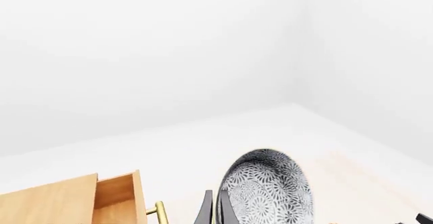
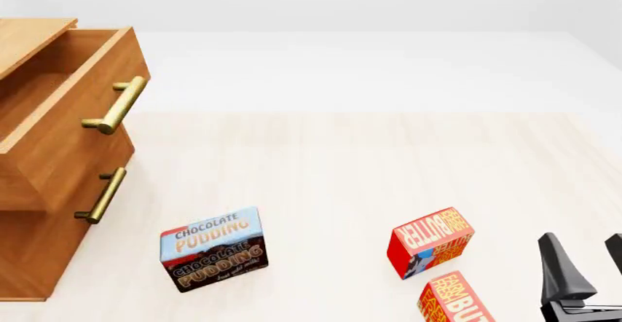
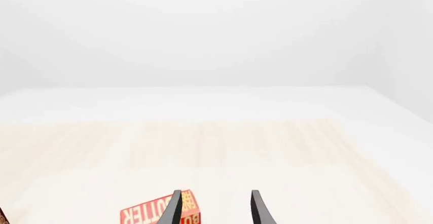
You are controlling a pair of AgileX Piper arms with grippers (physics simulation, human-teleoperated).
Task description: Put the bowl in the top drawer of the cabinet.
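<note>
The cabinet (image 2: 44, 191) stood well off to the left of the right claw (image 2: 583, 264), and its top drawer (image 2: 73, 111) was already pulled out, brass handle (image 2: 116, 105) forward and the box gaping upward. So the opening part looked done! The lower drawer (image 2: 58, 220) sat shut beneath it.

Out on the worktop (image 2: 340, 169), the chocolate pudding box (image 2: 212, 248) lay between the cabinet and the right claw, and two red butter boxes sat just beside that claw, the upper one (image 2: 430, 242) and the lower one (image 2: 455, 299) at the frame's edge. None of them mattered to the job.

Then the bowl (image 1: 267, 188): in the left wrist view it was up on edge, patterned inside showing, with the left claw (image 1: 215, 209) pinched closed on its rim. The drawer corner (image 1: 118, 196) sat near that claw, off to one side, so the bowl was in hand but not yet over the opening, as far as I could judge. The front view showed neither bowl nor left claw.

The right claw hung with jaws apart, holding nothing.

Left to do: carry across, lower, release.
</note>
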